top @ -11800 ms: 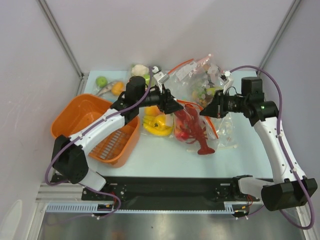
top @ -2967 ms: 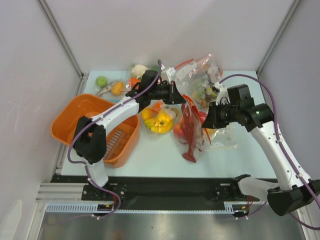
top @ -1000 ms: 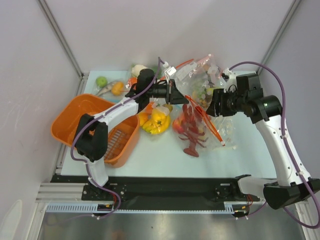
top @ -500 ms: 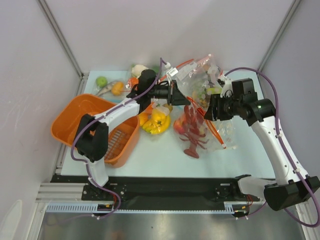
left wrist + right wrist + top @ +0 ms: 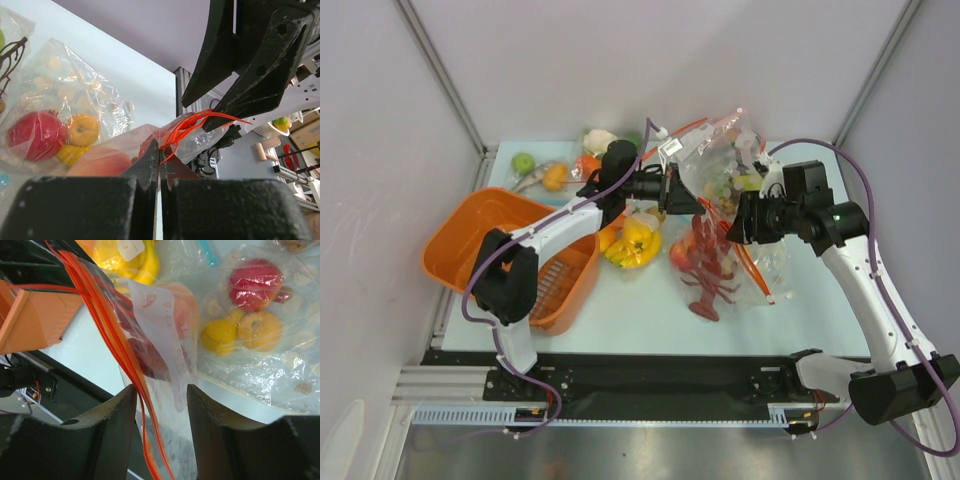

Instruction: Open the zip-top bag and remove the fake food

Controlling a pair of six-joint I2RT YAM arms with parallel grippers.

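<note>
The zip-top bag hangs crumpled between both arms, its orange-red zip strip running down its mouth. My left gripper is shut on the bag's upper edge; in the left wrist view its jaws pinch the clear film just below the strip. My right gripper is open. In the right wrist view the film and strip pass between its spread fingers, and the strip brushes the left finger. Fake food shows inside the bag: a dark-red lobster and a reddish apple.
An orange basket stands at the left. A small bag with a yellow banana bunch lies under the left arm. Another clear bag of small fruits sits behind. A green apple and cauliflower lie at the back left.
The right gripper has shifted slightly right and lower along the bag's strip. The bag and lobster hang a little lower. The left gripper has closed on the bag.
</note>
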